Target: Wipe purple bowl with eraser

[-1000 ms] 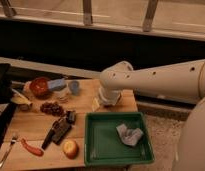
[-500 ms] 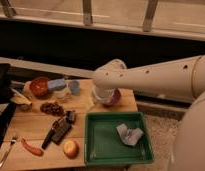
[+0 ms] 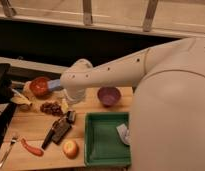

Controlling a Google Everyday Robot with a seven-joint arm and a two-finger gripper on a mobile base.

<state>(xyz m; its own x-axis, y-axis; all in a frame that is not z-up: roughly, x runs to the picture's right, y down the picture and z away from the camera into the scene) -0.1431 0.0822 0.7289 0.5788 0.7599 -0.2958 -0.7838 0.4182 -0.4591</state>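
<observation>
Purple bowl point(image 3: 109, 95): upright near the table's far edge, just beyond the far rim of the green tray, to the right of the gripper and apart from it
Table point(image 3: 31, 127): wooden top, its right part hidden by the robot's body point(image 3: 171, 115)
Arm point(image 3: 111, 70): white, reaching from the right along the table's far edge and ending left of the purple bowl
Green tray point(image 3: 103, 147): at the table's near edge, right of the loose things, with a pale crumpled piece point(image 3: 122, 134) in its right side
Orange-red bowl point(image 3: 40, 86): towards the table's far left corner, left of the arm's end
Gripper point(image 3: 67, 104): at the arm's end, pointing down between the two bowls, released, grasping nothing
Eraser point(image 3: 61, 131): lying flat and slantwise left of the tray, on the near side of the gripper and apart from it
Knife point(image 3: 48, 141): black handle, just beside the eraser on its left
Apple point(image 3: 70, 148): at the near edge, just left of the tray
Stubby dark object point(image 3: 71, 116): between the gripper and the eraser
</observation>
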